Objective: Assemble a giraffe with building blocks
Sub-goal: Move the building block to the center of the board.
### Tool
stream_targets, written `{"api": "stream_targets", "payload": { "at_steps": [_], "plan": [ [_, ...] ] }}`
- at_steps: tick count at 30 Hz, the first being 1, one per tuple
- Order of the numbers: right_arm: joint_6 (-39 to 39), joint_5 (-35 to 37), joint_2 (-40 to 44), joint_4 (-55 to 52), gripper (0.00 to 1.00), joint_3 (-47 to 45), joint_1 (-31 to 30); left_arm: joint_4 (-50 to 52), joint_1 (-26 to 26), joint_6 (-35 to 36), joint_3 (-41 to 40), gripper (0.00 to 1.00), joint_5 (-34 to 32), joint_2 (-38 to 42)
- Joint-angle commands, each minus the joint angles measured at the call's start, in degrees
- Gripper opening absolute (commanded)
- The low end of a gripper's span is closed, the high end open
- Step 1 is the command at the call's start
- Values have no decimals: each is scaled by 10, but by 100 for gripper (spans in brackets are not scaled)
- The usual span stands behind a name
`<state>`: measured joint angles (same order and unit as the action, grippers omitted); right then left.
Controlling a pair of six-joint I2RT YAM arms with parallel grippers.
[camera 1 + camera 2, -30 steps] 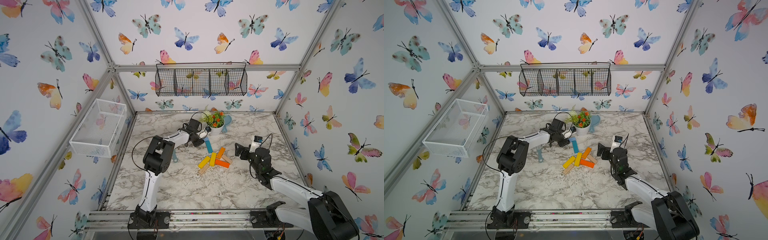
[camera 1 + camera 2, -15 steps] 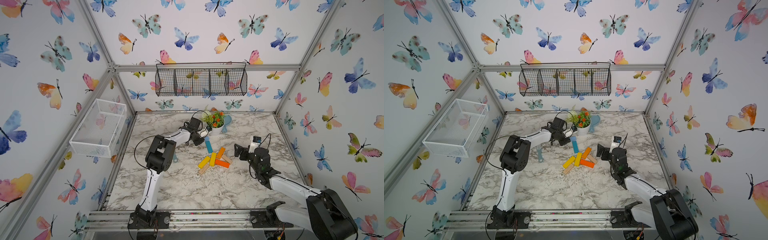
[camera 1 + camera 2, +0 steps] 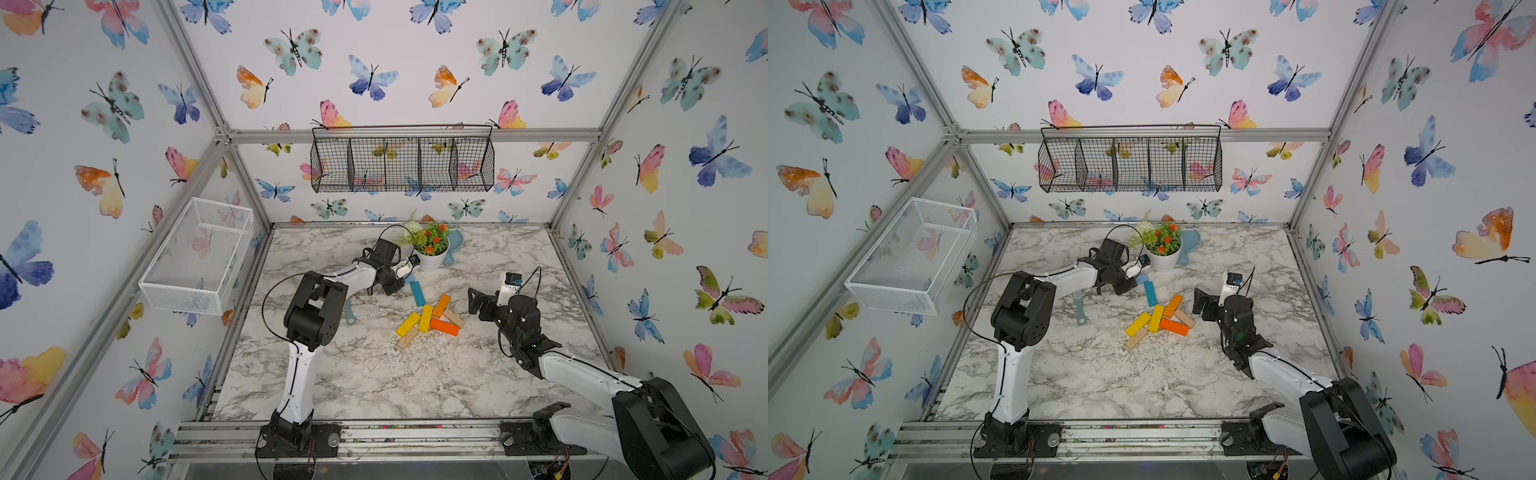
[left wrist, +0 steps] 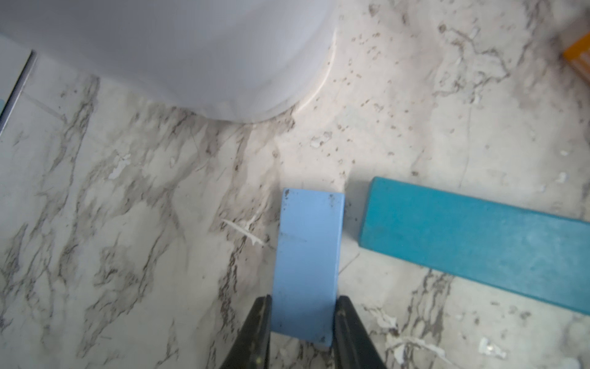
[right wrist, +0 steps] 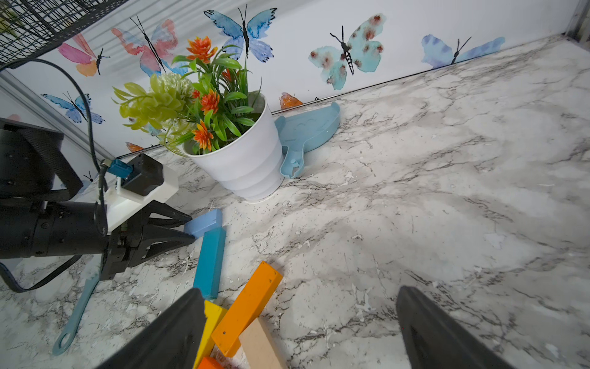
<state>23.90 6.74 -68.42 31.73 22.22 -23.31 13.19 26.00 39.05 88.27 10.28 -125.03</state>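
My left gripper (image 4: 302, 303) is shut on one end of the light-blue block (image 4: 308, 252), low over the marble beside the white pot. The teal block (image 4: 472, 242) lies at a right angle to it, a narrow gap between them; both show in both top views, the teal block (image 3: 417, 293) and the light-blue block (image 3: 1142, 279). The other building blocks form a loose pile: a yellow (image 3: 408, 324), an orange (image 3: 441, 305) and a plain-wood one (image 3: 407, 339) among them. My right gripper (image 5: 300, 292) hangs open just right of the pile, holding nothing. No giraffe figure is in view.
A white flower pot (image 3: 432, 259) stands right behind the left gripper, a pale-blue scoop (image 3: 454, 245) behind it. A slim teal brush (image 3: 349, 311) lies under the left arm. A black wire basket (image 3: 401, 164) hangs on the back wall, a white mesh one (image 3: 199, 257) on the left wall.
My left gripper's jaws have closed onto the light-blue block. The right arm has hardly moved, and the pile is as it was.
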Motion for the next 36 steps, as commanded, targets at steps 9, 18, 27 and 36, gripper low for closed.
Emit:
{"api": "stream_targets", "payload": {
  "at_steps": [9, 18, 27, 36],
  "plan": [
    [-4, -13, -2, 1, 98, -3, -2, 5, -88, 63, -74, 15, 60, 65],
    [-2, -20, -12, 4, 98, -1, -2, -7, -90, 92, -98, 14, 85, 64],
    [0, -25, -20, 9, 98, 1, -2, -9, -82, 62, -84, 47, 59, 61],
    [-3, -23, -21, 10, 98, 1, -2, -44, -79, -43, -64, 98, -5, 97]
  ]
}}
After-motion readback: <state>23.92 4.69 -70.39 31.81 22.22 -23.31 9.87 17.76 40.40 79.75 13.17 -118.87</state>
